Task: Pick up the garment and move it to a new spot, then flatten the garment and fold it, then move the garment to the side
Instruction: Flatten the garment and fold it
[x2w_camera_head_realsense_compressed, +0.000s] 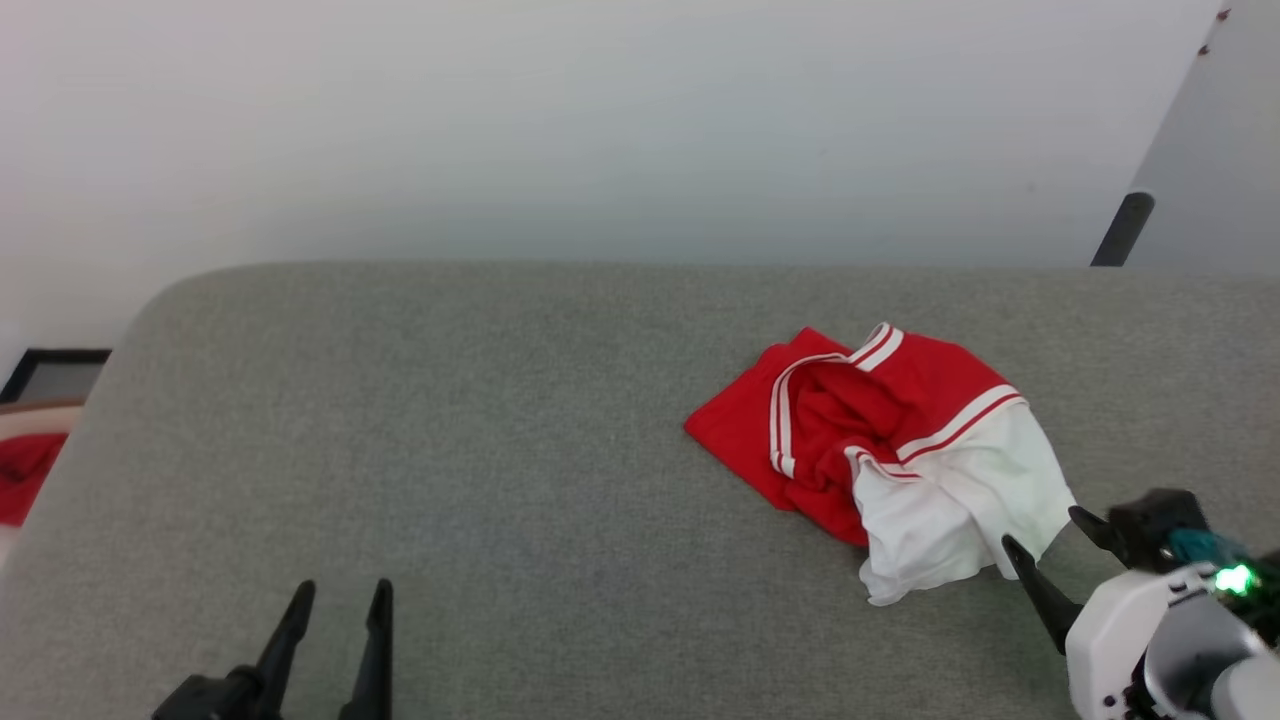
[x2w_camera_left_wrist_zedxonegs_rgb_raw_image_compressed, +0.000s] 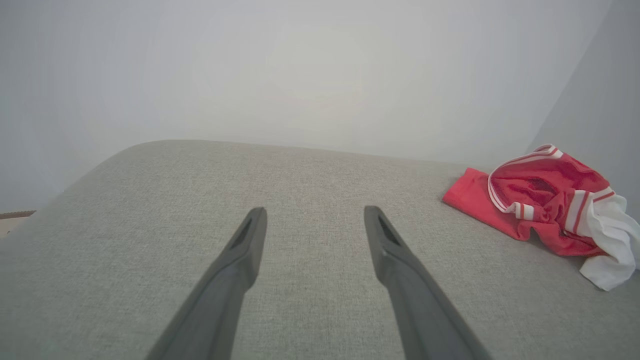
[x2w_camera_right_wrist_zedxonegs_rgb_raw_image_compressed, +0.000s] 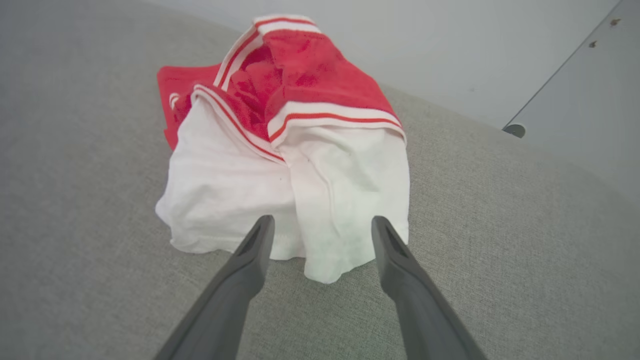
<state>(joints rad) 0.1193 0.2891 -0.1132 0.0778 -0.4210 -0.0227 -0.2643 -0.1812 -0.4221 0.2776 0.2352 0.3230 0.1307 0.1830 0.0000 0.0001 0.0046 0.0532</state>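
The garment (x2w_camera_head_realsense_compressed: 880, 440) is seen in the head view as a crumpled heap, red with white sleeve fabric and red-and-white striped trim. It lies on the right half of a grey fabric-covered surface (x2w_camera_head_realsense_compressed: 450, 450). The right gripper (x2w_camera_head_realsense_compressed: 1040, 527) is held at the near right, on a white wrist housing where a green light is lit. Its two dark fingers are angled toward the far left and spread apart, their tips just beside the garment's near white edge. The left gripper (x2w_camera_head_realsense_compressed: 343, 590) is placed at the near left, fingers pointed toward the far side and spread, well apart from the garment. A red cloth (x2w_camera_head_realsense_compressed: 25, 475) is glimpsed past the surface's left edge.

In the left wrist view, the left gripper (x2w_camera_left_wrist_zedxonegs_rgb_raw_image_compressed: 315, 212) is shown above bare grey surface (x2w_camera_left_wrist_zedxonegs_rgb_raw_image_compressed: 175, 200) with its fingers parted, and the garment (x2w_camera_left_wrist_zedxonegs_rgb_raw_image_compressed: 545, 200) is seen far off to the right.

In the right wrist view, the right gripper (x2w_camera_right_wrist_zedxonegs_rgb_raw_image_compressed: 321, 222) is aimed at the garment (x2w_camera_right_wrist_zedxonegs_rgb_raw_image_compressed: 300, 150), fingers parted. The white fabric's lower edge is seen between the two tips. Whether the tips touch the cloth cannot be told.
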